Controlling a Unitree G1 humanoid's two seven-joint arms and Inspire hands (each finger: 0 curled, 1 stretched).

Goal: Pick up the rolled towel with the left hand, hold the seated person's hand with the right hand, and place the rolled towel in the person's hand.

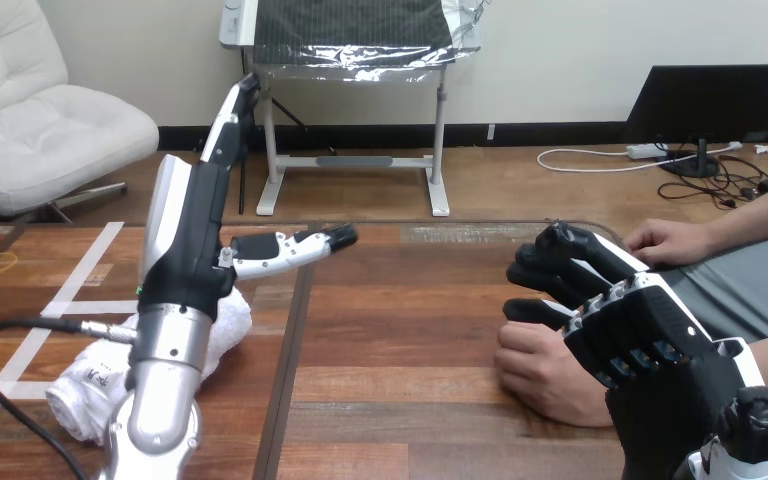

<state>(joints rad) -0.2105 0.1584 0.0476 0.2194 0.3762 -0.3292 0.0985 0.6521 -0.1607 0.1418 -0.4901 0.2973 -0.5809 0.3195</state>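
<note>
The rolled white towel (87, 388) lies on the table near the left front, partly hidden behind my left forearm. My left hand (188, 225) is raised above it, fingers straight and pointing away, thumb (295, 248) stuck out to the right, holding nothing. My right hand (625, 320) hovers at the right over the person's hand (540, 372), which rests as a loose fist on the table. Its fingers (552, 262) are loosely bent and reach past that hand, not round it. The person's other hand (670, 240) rests loosely curled farther back at the right edge.
White tape lines (70, 290) mark the table's left part. A seam (295, 350) runs down the tabletop between the towel side and the person's side. Bare wood lies in the middle between my two hands.
</note>
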